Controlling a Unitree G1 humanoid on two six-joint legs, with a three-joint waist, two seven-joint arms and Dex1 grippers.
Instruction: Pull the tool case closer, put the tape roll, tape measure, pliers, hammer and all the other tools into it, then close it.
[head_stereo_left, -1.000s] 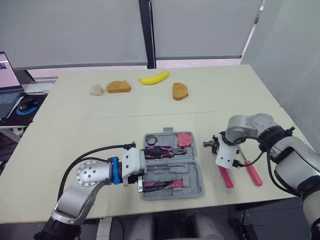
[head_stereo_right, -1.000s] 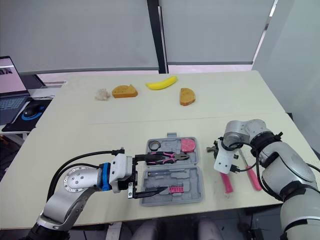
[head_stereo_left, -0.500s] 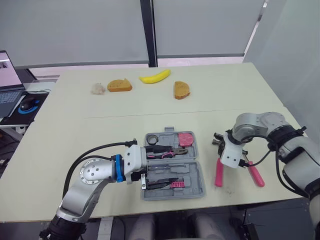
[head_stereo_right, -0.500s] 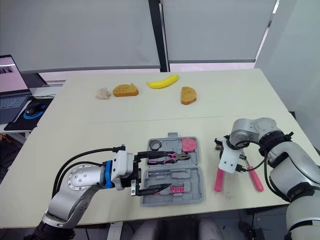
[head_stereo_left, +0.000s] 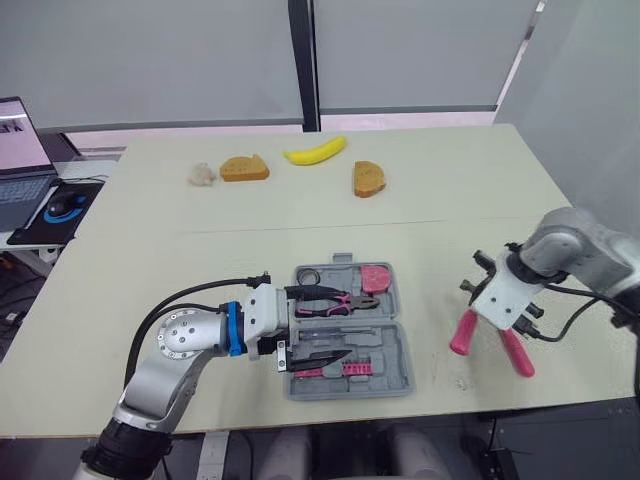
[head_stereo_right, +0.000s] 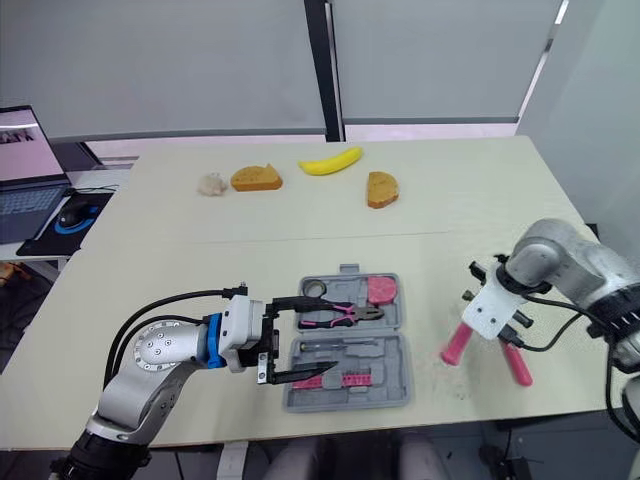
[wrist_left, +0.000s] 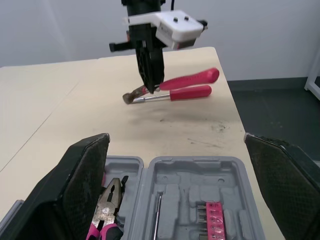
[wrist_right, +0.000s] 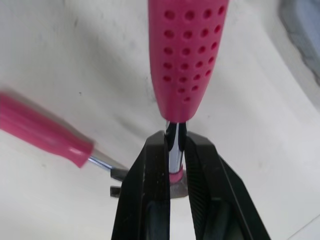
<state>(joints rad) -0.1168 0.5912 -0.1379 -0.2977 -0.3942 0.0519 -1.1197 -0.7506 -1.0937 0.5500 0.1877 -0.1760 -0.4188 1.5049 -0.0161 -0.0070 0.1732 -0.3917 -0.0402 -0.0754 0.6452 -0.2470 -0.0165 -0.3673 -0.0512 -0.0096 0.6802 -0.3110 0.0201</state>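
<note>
- Tool case (head_stereo_left: 392, 352): grey, lying open on the table (head_stereo_left: 150, 250) at its near edge. It holds a tape roll (head_stereo_left: 308, 275), a pink tape measure (head_stereo_left: 372, 275) and pliers (head_stereo_left: 335, 300) in the far half, and a pink bit holder (head_stereo_left: 345, 368) in the near half.
- Left pincer (head_stereo_right: 295, 338): fingers spread wide at the case's left side, over both halves; contact cannot be told.
- Right pincer (wrist_right: 174, 145): pinching the chrome shaft of a pink-handled tool (wrist_right: 185, 55) with a dotted grip, well to the right of the case.
- Second pink-handled tool (head_stereo_left: 518, 352): lying on the table just beside the held one.
- Far side of the table: banana (head_stereo_left: 315, 153), two bread slices (head_stereo_left: 244, 168) (head_stereo_left: 369, 179).
</note>
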